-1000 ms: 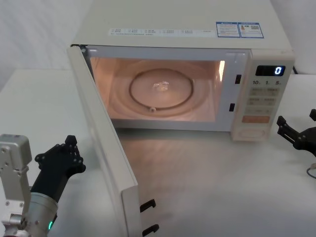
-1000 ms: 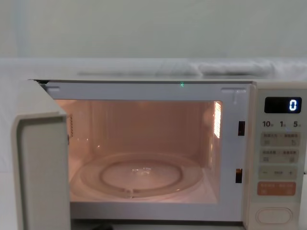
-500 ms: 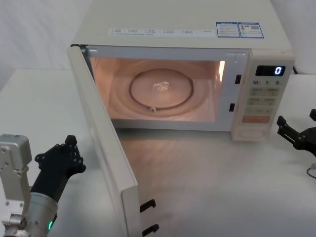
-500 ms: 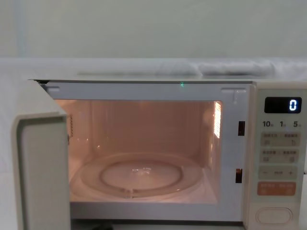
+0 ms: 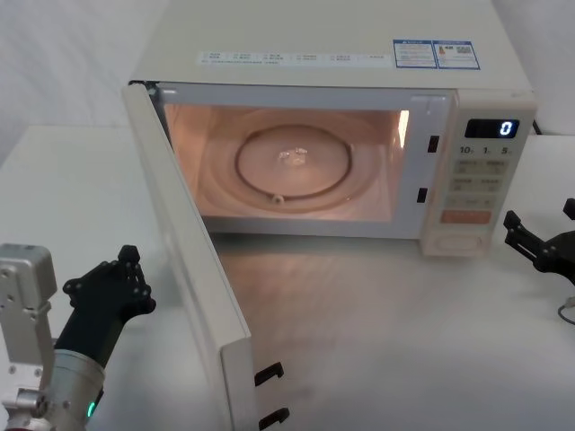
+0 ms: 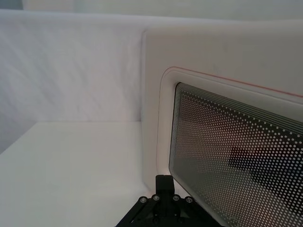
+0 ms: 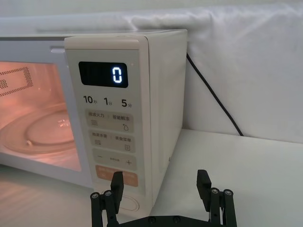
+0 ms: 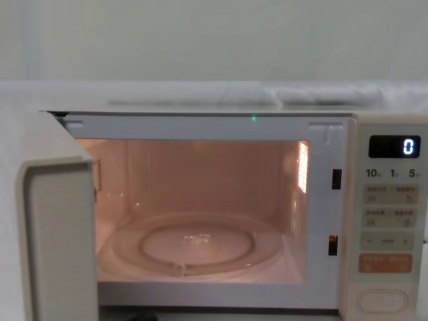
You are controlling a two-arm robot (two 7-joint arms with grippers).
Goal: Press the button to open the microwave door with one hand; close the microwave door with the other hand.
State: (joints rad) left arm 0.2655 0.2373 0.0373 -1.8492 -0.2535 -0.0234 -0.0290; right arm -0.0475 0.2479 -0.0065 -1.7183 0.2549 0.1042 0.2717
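Microwave door (image 5: 184, 260) stands swung wide open, hinged at the oven's left edge and angled out toward the robot, so its outer face lies just to the right of the left gripper (image 5: 121, 278). That gripper hovers low over the table (image 5: 63, 180), close beside the door's outer face but apart from it; in the left wrist view the door's dotted glass window (image 6: 236, 161) and thin pink outline fill the space just ahead of the gripper (image 6: 163, 189). Whether its fingers are spread or closed cannot be told.

One button (image 5: 460, 241), the wide cream pill-shaped key, sits at the bottom of the keypad panel (image 5: 476, 189), ahead and to the left of the right gripper (image 5: 539, 238). The right gripper hangs near the oven's right front corner, clear of the panel, with its two fingers (image 7: 203, 184) spread wide and nothing between them. In the right wrist view the button (image 7: 127, 204) shows partly behind the nearer finger.

One display (image 8: 394, 146) reads a single 0. Just above the button lies one orange key (image 8: 384, 263). Inside the lit cavity rests one glass turntable (image 8: 194, 244). Two dark latch hooks (image 5: 272, 395) stick out of the door's free edge, and two latch slots (image 8: 334, 210) sit in the frame beside the panel.
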